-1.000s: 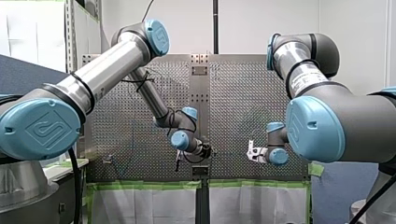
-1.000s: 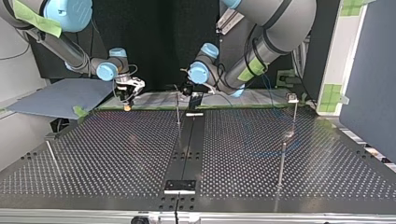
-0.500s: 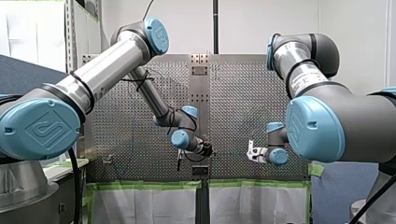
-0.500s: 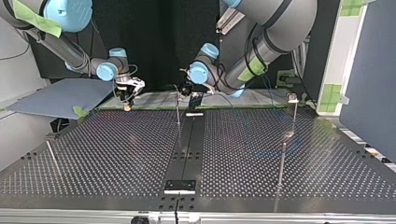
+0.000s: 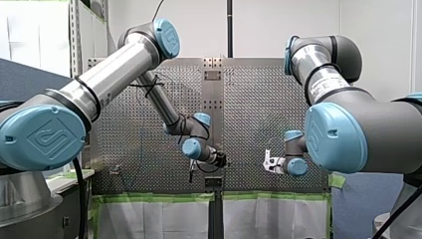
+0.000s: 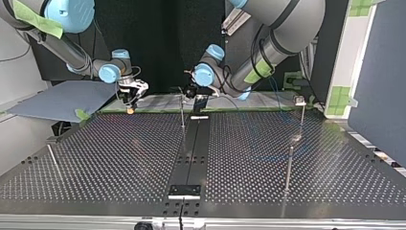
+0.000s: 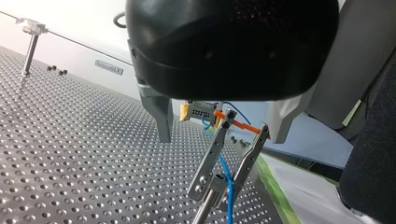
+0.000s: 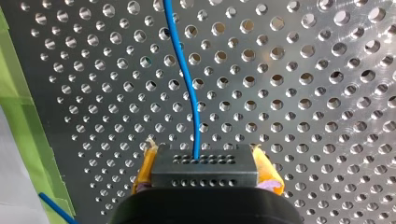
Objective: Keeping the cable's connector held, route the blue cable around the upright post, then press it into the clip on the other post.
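The grey connector (image 8: 205,173) sits between the yellow pads (image 8: 145,164) of my right gripper (image 8: 205,161), which is shut on it. The blue cable (image 8: 187,79) runs out of it ahead over the perforated plate. In the left wrist view my left gripper (image 7: 219,139) stands open, its grey fingers (image 7: 161,116) on either side of the metal clip (image 7: 219,154) on its post. The blue cable (image 7: 229,186) passes between the clip's two arms. The connector (image 7: 201,112) shows just behind the clip. In the top view my left gripper (image 6: 191,91) hangs at the clip post (image 6: 182,110).
More thin upright posts stand on the perforated table: two at the top view's right (image 6: 302,115) (image 6: 288,165) and one at its left (image 6: 53,161). A dark centre strip (image 6: 191,153) runs across the table. Green tape (image 5: 268,195) lines the table's edge.
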